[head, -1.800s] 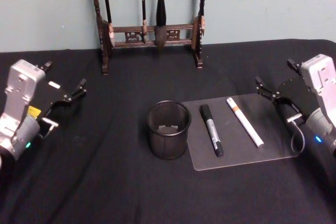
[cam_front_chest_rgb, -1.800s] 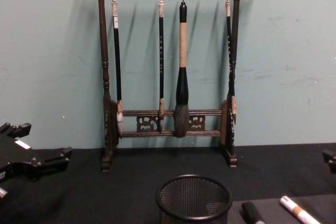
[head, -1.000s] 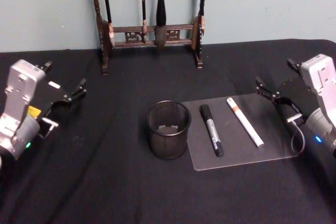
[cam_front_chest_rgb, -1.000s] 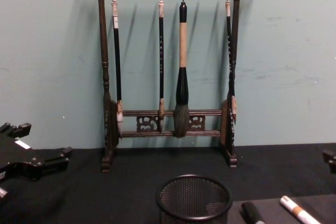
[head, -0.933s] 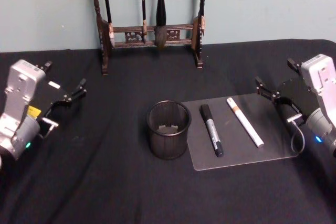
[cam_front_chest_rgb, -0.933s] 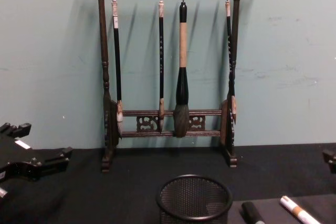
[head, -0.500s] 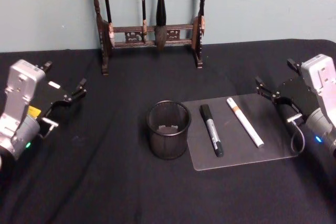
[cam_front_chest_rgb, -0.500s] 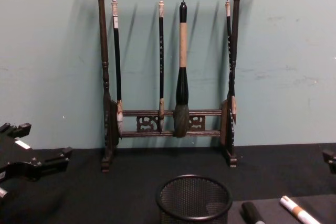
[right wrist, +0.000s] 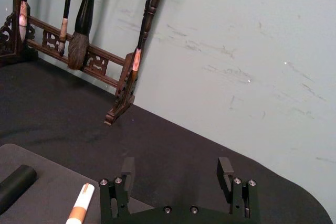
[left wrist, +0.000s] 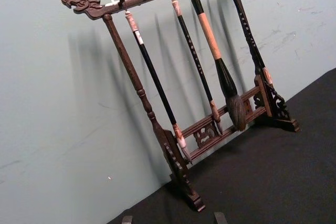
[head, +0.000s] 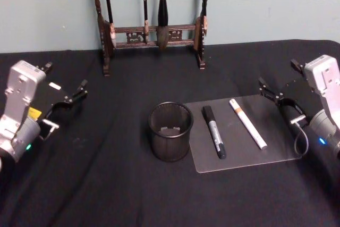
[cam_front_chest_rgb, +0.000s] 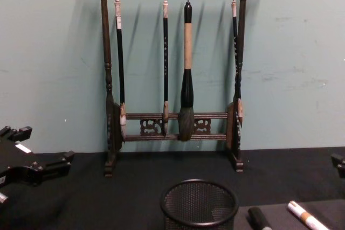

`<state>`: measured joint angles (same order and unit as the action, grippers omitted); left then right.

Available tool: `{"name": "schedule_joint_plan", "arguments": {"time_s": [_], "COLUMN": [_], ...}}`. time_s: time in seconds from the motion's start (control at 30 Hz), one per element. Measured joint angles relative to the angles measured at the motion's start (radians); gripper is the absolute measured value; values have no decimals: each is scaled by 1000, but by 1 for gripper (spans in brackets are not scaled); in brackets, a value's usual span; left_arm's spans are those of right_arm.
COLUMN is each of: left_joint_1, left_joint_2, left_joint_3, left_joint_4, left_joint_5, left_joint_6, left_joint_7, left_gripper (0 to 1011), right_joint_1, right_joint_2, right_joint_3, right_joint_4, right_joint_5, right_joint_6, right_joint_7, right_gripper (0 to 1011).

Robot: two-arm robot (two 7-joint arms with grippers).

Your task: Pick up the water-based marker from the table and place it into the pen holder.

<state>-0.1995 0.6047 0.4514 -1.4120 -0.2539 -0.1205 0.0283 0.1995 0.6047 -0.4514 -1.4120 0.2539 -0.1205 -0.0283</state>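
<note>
Black marker (head: 214,131), white marker (head: 247,123) beside upright pen holder (head: 170,146)

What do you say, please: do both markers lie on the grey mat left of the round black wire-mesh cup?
Not quite: the head view shows the black marker and the white marker on the grey mat, right of the round black wire-mesh cup.

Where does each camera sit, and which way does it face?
Head view: from the head, down at the pen holder; left gripper and right gripper flank it.
Chest view: lower, looks forward at the brush rack; left gripper at edge.
Left wrist view: faces the rack; own fingertips peek in.
Right wrist view: faces the wall; own open fingers.
All four share the rack.
</note>
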Motion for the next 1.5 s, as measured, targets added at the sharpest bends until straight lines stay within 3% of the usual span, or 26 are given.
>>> {"name": "schedule_joint_plan", "arguments": {"time_s": [0.3,0.47,0.67,0.9,0.97,1.27,1.5], "left_joint_1": [0,0,0,0,0,0,0], "left_joint_2": [0,0,0,0,0,0,0], "left_joint_3": [0,0,0,0,0,0,0], "left_joint_4": [0,0,0,0,0,0,0], "left_joint_5": [0,0,0,0,0,0,0], "left_joint_6": [0,0,0,0,0,0,0], "left_joint_7": [0,0,0,0,0,0,0], "left_gripper": [1001,1001,1001,1001,1001,1001,1001], "right_joint_1": [0,-8,-13,-6,5,44,82], "right_joint_2": [0,-2,-3,-7,-17,-54,-90], "right_joint_3": [1,20,47,63,63,46,27], "right_joint_4": [0,-6,-35,-70,-75,-53,-6], "right_joint_5": [0,18,77,135,152,158,135], "right_joint_6": [0,20,90,197,250,345,410], "right_joint_7": [1,32,98,173,202,253,274], "right_gripper": [1000,1000,1000,1000,1000,1000,1000]}}
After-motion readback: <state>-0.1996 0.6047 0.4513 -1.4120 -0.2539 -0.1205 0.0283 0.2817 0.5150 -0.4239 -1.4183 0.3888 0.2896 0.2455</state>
